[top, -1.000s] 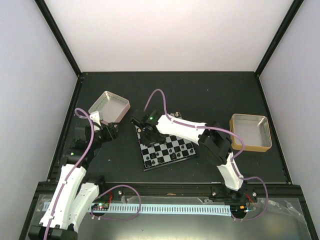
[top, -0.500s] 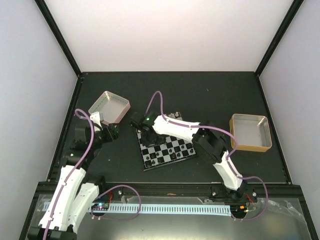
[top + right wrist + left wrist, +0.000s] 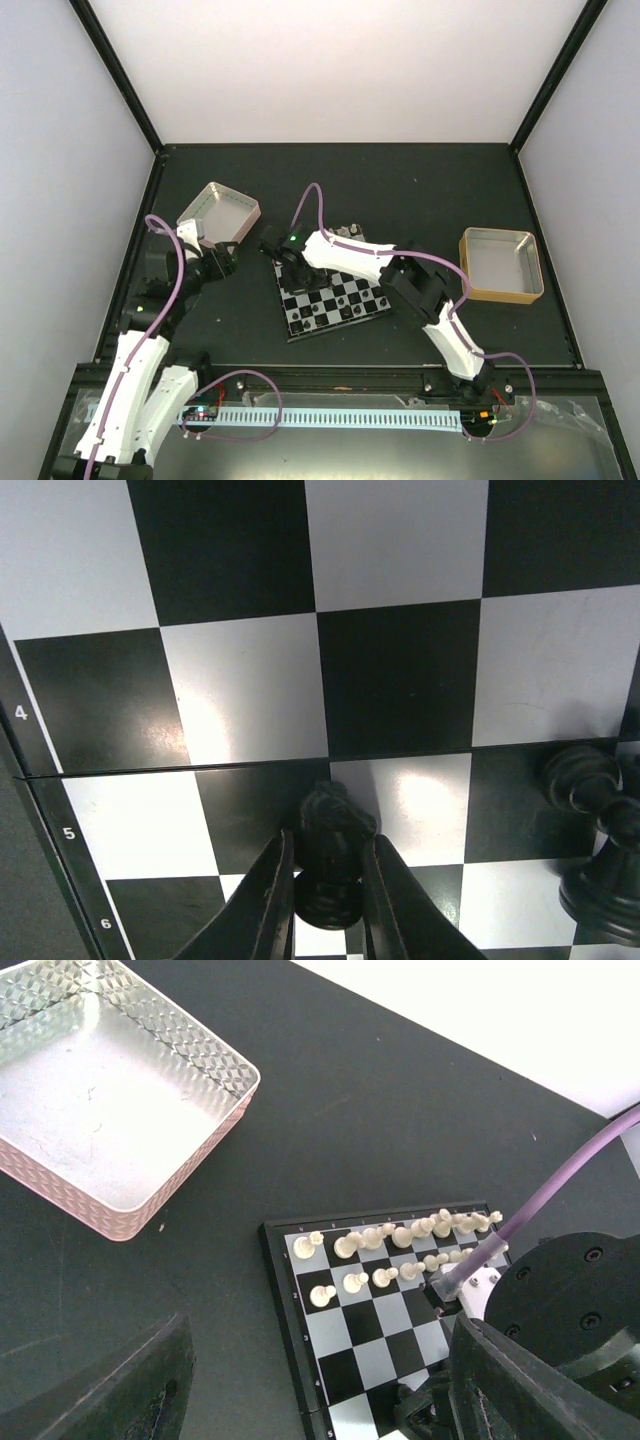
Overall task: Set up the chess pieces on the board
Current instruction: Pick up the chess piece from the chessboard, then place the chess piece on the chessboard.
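The board [image 3: 330, 300] is a small glossy square of black and silvery-white checks inside a thin black rim. It lies slightly turned on the matte dark table [image 3: 420, 190] at the centre of the overhead view.

The right end effector [image 3: 327, 848] is over the board's upper-left part in that view. Its wrist camera shows two smooth dark fingers closed on a shiny black knight [image 3: 335, 830], one on each side. The piece's round head shows between them at the bottom of the frame, just below a thin seam that crosses the board. I cannot tell whether the base rests on the square. The numbers 4, 5 and 6 are printed on the rim at the left edge of the frame. Two more black pieces [image 3: 600, 840], rounded and glossy, stand at the right edge.

In the left wrist view, cream pieces [image 3: 400, 1235] stand in two rows along the board's upper edge, the upper row closely packed. The left end effector [image 3: 320, 1370] is spread wide and grips nothing, its dark fingers in the lower corners of the frame.

A rectangular metal tray [image 3: 60, 1190], pink outside and embossed with diamonds inside, sits at the upper left. A tan-sided tray [image 3: 500, 292] lies at the right of the overhead view, well apart from the board.
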### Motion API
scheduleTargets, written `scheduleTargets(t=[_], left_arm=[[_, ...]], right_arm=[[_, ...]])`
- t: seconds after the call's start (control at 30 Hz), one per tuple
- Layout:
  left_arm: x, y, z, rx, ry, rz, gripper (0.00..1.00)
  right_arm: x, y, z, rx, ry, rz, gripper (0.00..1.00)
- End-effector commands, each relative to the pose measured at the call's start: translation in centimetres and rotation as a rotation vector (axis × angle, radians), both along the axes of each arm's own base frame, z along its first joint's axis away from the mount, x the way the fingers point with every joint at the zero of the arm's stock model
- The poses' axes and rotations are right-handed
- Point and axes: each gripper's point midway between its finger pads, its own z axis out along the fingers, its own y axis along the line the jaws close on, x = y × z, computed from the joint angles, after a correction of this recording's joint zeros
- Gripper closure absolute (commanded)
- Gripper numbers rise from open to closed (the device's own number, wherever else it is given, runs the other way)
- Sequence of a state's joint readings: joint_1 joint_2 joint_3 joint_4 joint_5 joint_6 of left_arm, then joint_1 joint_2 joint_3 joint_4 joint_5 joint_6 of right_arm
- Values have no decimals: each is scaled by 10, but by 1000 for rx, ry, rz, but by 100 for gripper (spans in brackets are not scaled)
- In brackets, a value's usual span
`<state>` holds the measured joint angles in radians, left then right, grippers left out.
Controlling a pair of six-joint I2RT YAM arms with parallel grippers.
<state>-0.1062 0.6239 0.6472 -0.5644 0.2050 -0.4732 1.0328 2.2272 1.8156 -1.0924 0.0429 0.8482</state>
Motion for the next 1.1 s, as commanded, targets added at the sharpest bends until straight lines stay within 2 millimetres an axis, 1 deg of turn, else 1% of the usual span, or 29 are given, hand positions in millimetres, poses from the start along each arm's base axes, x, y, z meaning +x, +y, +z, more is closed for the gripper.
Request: scheduleTargets(t=[0.0,0.1,0.23,0.33,0.43,0.5,0.6,0.63,0.7,0.73,0.77,0.9,0.97,1.07], left_arm=[[1,1,18,-2,-25,10,29],[0,-2,20,-13,-27,-2,28],[1,-8,22,-42,-30,-24,28],[3,-15,27,-67,-43,-58,28],[4,-27,36,-113,-68,-125,28],[4,-39,41,-156,-80,-183,28],[5,-55,43,-220,-77,-266,28],[4,-63,45,-251,-78,-310,28],[2,-77,44,-326,-44,-381,28],[-1,-85,46,-363,-32,-429,28],[-3,-94,46,-403,-7,-473,28],[-15,-132,50,-497,64,-656,28],[-21,-148,52,-509,90,-721,28],[-27,-167,54,-528,120,-796,28]], right_arm=[[2,3,7,17,-22,8,95],[9,8,28,91,-99,41,95],[17,14,65,227,-227,106,94],[24,9,87,292,-339,145,94],[23,3,109,380,-450,216,94],[20,0,127,460,-524,288,91],[16,-11,151,535,-659,355,85],[16,-16,160,548,-704,369,84],[13,-24,175,581,-788,409,84],[10,-28,177,584,-811,427,84],[9,-28,184,606,-848,450,85],[-7,-31,200,685,-953,567,85],[-14,-32,204,709,-987,614,85],[-19,-34,205,710,-1012,664,85]])
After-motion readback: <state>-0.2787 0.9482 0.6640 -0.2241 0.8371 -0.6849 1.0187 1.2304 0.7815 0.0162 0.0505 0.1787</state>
